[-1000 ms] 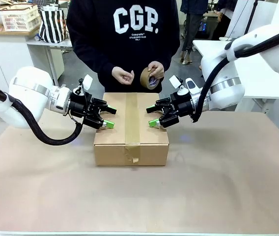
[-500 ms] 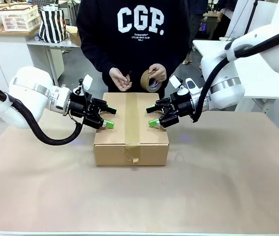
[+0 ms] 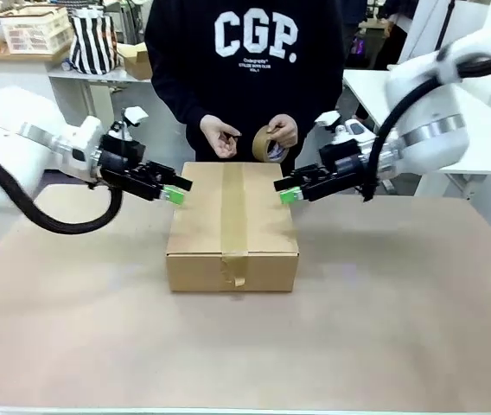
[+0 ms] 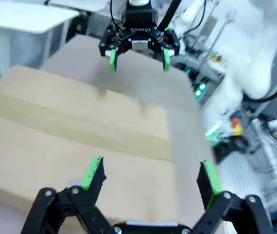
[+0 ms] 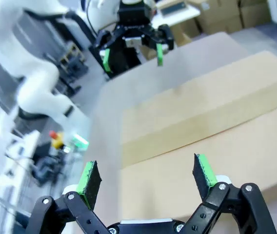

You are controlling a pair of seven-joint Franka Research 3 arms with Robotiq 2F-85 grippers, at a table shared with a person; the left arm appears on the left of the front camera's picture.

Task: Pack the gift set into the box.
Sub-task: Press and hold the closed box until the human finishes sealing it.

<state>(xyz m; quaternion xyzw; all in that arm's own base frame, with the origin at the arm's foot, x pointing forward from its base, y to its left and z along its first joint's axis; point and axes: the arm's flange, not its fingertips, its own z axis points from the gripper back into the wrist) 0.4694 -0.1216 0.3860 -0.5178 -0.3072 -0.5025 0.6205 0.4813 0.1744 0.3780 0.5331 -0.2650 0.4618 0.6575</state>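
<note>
The box (image 3: 232, 226) sitting taped shut mid tabletop (image 3: 384, 328), left pincer (image 3: 173, 191) and right pincer (image 3: 285, 192) hanging released, gripping nothing, above its left and right edges, person's hands (image 3: 219, 138) holding a tape roll (image 3: 267, 143) behind it

Bright even indoor light, soft shadows, front view slightly blurred, wrist views motion-blurred, edges bowed

Box (image 4: 75, 146) contents hidden under taped flaps; wrist views motion-blurred.
</note>
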